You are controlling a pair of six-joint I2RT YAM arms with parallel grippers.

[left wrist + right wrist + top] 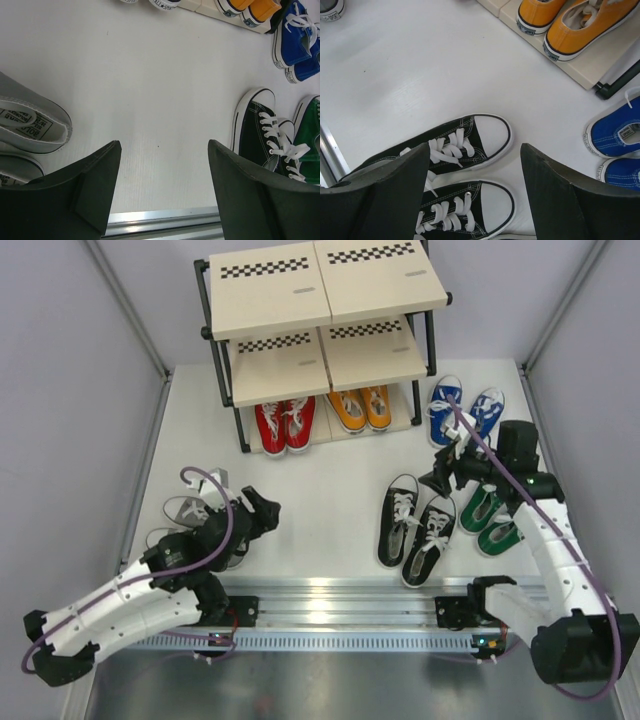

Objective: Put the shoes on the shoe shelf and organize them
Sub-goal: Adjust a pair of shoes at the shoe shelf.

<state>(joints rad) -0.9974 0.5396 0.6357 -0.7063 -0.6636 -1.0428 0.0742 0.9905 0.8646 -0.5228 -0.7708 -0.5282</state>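
A white table (330, 475) fills the middle, boxed in by plain pale grey walls (60, 390) on its left, right and far sides. Slim metal posts (125, 305) rise at its far corners. A shiny metal rail (340, 602) runs along its near edge, showing a bright glare.

**Black Sneakers Under a Spread Pincer**

The pincer (475, 150) hangs with its jaws wide apart above a pair of black sneakers (480, 137) lying side by side on the white worktop (410, 70). Beyond the black pair and to the right, orange sneakers (575, 25) sit on the shelf's bottom board (592, 67). Blue sneakers (615, 137) lie just right of the black pair. A grey heel (331, 7) shows well beyond it to the left.
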